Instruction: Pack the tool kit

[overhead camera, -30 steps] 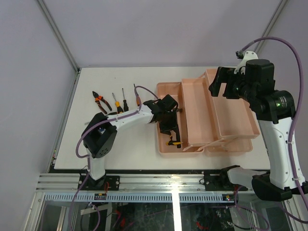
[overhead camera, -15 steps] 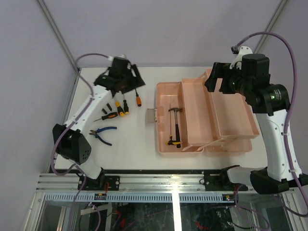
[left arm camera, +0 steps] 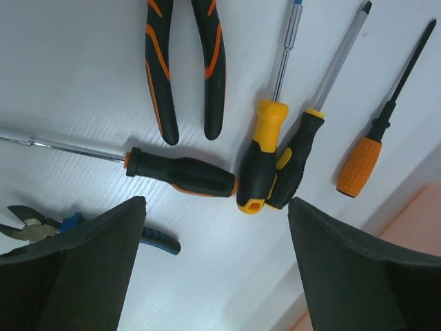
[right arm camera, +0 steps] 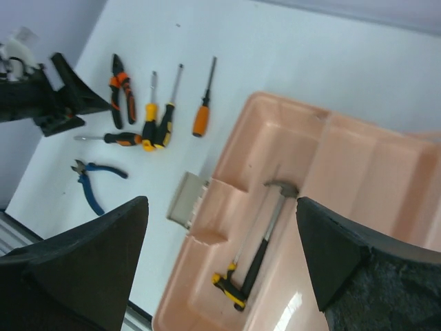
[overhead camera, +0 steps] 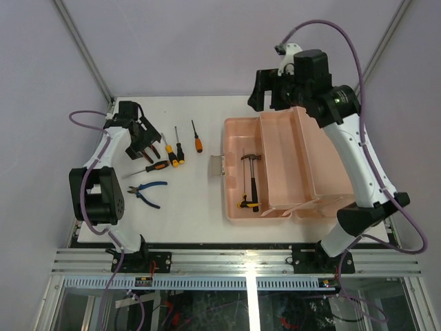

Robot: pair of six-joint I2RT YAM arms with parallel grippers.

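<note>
white table (lilac walls)

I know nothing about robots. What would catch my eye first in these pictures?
The open pink toolbox on the right half of the table, with a hammer and a thin tool with a yellow-and-black handle lying in its left compartment. Next, the screwdrivers and blue cutters laid out on the left, where the left arm hangs above the orange-and-black pliers with open jaws.
</note>
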